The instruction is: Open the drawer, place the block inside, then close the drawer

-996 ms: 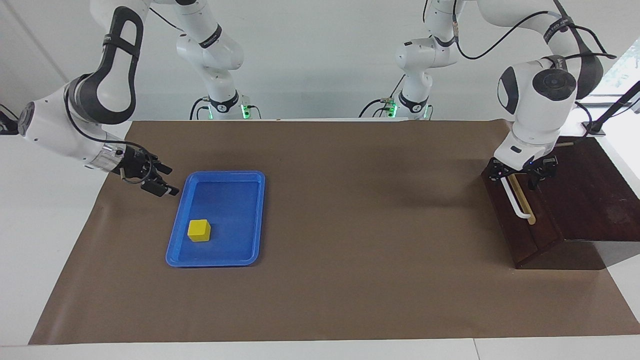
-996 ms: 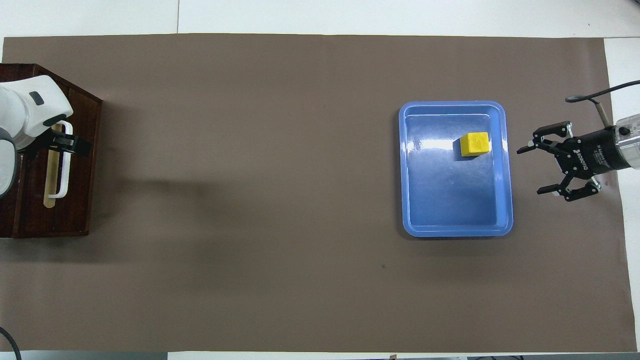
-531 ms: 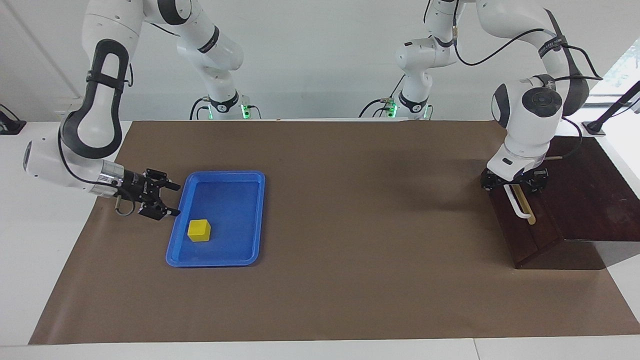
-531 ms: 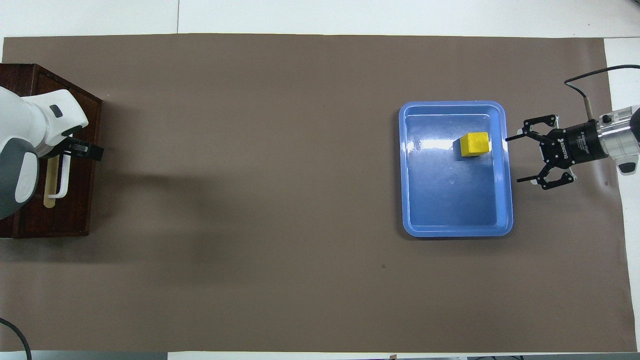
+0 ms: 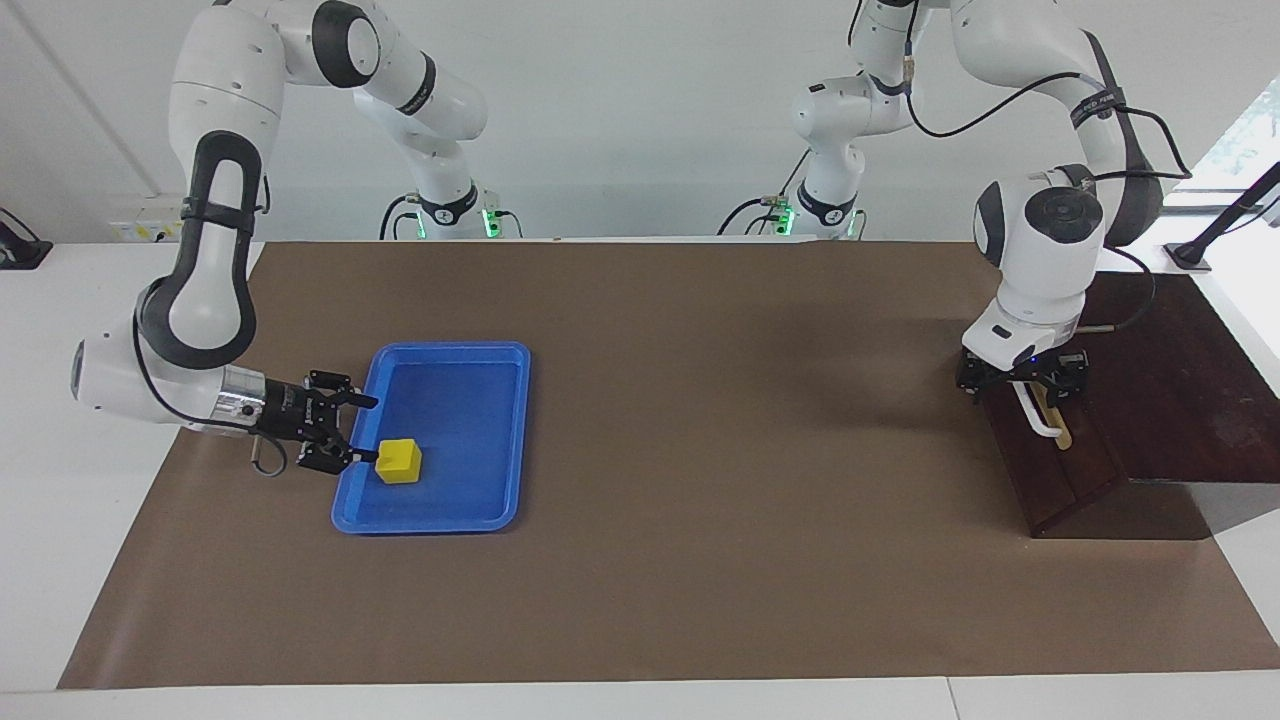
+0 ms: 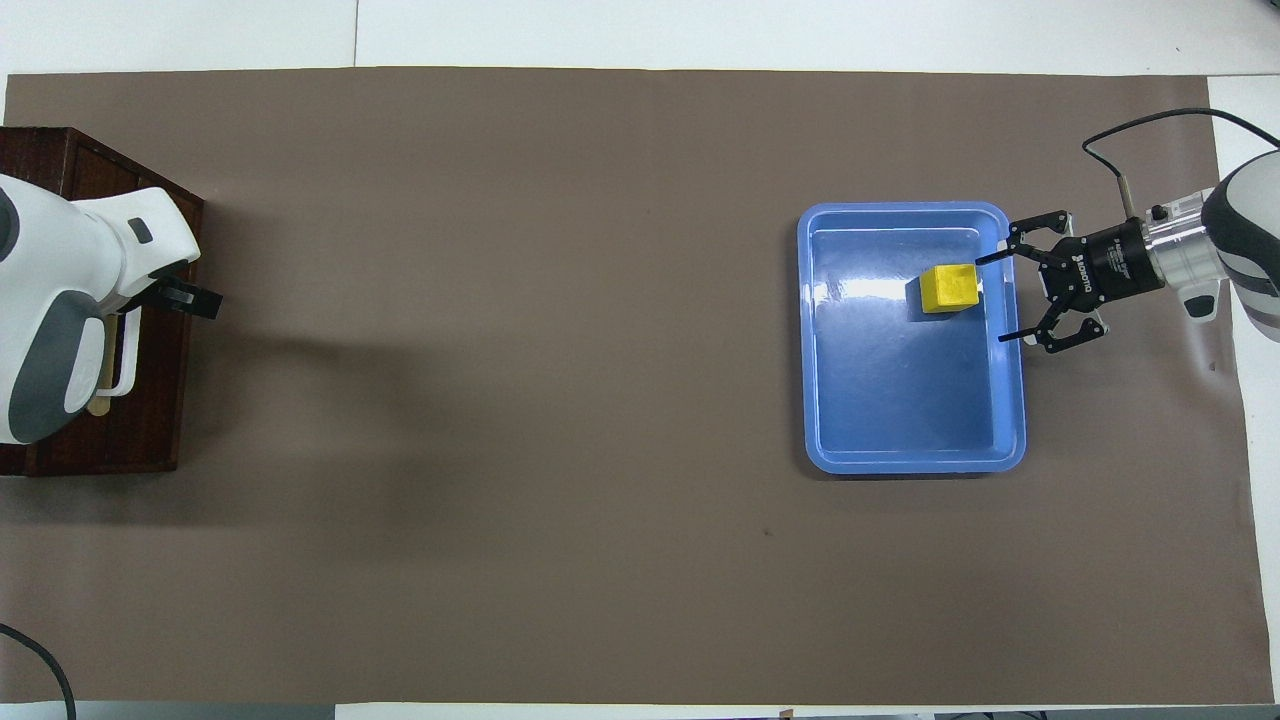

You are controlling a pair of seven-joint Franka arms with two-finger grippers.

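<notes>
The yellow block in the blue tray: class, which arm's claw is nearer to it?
The right. The right claw is open at the tray's edge, right beside the block. The left claw is open at the drawer's handle, at the table's other end.

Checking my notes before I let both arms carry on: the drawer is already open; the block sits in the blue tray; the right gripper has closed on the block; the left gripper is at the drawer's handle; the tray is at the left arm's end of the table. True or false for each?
1. The drawer is already open. False: its front sits flush in the dark box.
2. The block sits in the blue tray. True.
3. The right gripper has closed on the block. False: it is open at the tray's rim, the block not yet between its fingers.
4. The left gripper is at the white handle. True; it is open.
5. The tray is at the left arm's end. False: the right arm's end.
</notes>
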